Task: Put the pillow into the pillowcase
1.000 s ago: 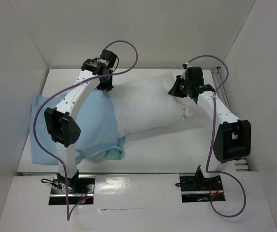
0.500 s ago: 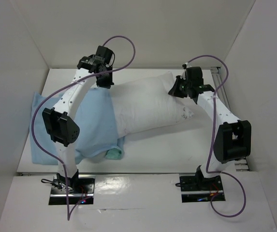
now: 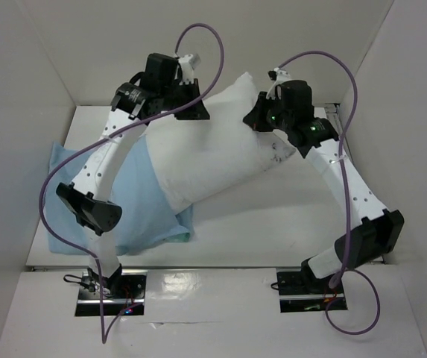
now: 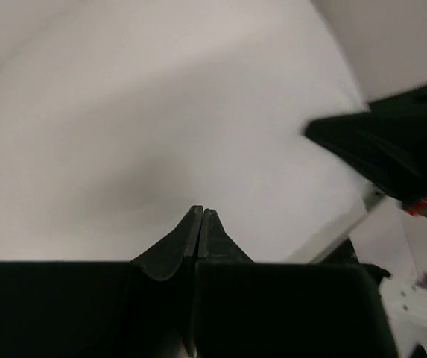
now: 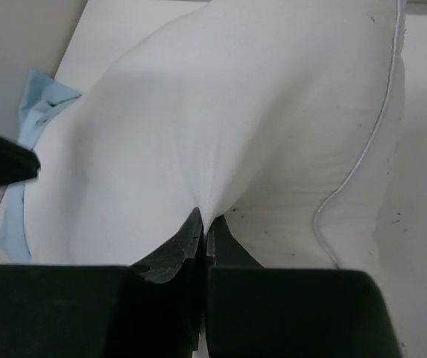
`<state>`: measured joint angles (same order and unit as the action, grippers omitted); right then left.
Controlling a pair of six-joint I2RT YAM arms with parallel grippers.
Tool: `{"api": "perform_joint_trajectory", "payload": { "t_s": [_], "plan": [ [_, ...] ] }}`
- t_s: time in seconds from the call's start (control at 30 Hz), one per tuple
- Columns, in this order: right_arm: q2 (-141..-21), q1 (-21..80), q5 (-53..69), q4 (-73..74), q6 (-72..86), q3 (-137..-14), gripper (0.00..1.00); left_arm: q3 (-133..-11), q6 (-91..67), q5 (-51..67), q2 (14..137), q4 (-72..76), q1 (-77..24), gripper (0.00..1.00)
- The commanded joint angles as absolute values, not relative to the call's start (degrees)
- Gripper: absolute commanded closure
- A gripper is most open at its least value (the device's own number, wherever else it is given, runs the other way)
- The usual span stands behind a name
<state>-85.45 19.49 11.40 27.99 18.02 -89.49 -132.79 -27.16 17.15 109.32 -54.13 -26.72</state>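
Observation:
The white pillow [image 3: 213, 153] lies slanted across the table, its far right end lifted and its near left end in the mouth of the light blue pillowcase [image 3: 135, 212]. My right gripper [image 3: 252, 119] is shut on a pinch of pillow cloth, which puckers at its tips in the right wrist view [image 5: 207, 216]. My left gripper [image 3: 196, 110] is shut at the pillow's raised far edge. In the blurred left wrist view its tips [image 4: 200, 211] meet against the white pillow [image 4: 161, 112], and no cloth is pinched between them. The pillowcase edge [image 5: 45, 97] shows at the left.
White walls close in the table on three sides. A metal rail [image 3: 337, 112] runs along the right far edge. Purple cables [image 3: 213, 45] loop high above both wrists. The right arm's black wrist [image 4: 392, 149] shows close by in the left wrist view.
Both grippers have risen and moved toward each other, the right one lifting the pillow's far end. The left gripper moved right along the far edge. More pillow shows outside the pillowcase.

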Motion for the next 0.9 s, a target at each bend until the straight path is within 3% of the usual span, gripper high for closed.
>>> {"api": "perform_joint_trajectory", "payload": {
  "t_s": [0.0, 0.07, 0.13, 0.17, 0.27, 0.6, 0.77, 0.87],
  "plan": [
    [-80.3, 18.7, 9.6, 26.8, 15.9, -90.6, 1.0, -133.8, -26.1, 1.9, 106.9, -58.3, -23.9, 0.89],
    [-79.7, 18.7, 10.3, 26.8, 15.9, -86.9, 1.0, -133.8, -26.1, -7.1, 107.4, -63.8, -23.4, 0.7],
    [-79.1, 18.7, 10.3, 26.8, 15.9, -84.3, 1.0, -129.1, -25.6, -17.8, 106.8, -64.5, -23.4, 0.43],
    [-78.4, 18.7, 10.3, 26.8, 15.9, -82.0, 1.0, -127.0, -26.3, -20.2, 106.3, -64.5, -22.9, 0.23],
    [-77.0, 18.7, 8.9, 26.8, 15.9, -79.0, 1.0, -120.2, -26.3, -20.5, 104.9, -63.9, -21.5, 0.12],
    [-77.0, 18.7, 7.0, 28.0, 14.9, -77.3, 1.0, -111.5, -28.0, -23.4, 105.8, -64.8, -20.8, 0.16],
    [-77.5, 18.7, 6.5, 28.0, 14.3, -77.3, 1.0, -110.2, -28.0, -24.0, 107.7, -65.4, -20.8, 0.25],
    [-77.5, 18.7, 6.5, 28.0, 14.3, -77.3, 1.0, -111.9, -28.0, -27.2, 109.1, -64.9, -20.3, 0.42]
  ]
}}
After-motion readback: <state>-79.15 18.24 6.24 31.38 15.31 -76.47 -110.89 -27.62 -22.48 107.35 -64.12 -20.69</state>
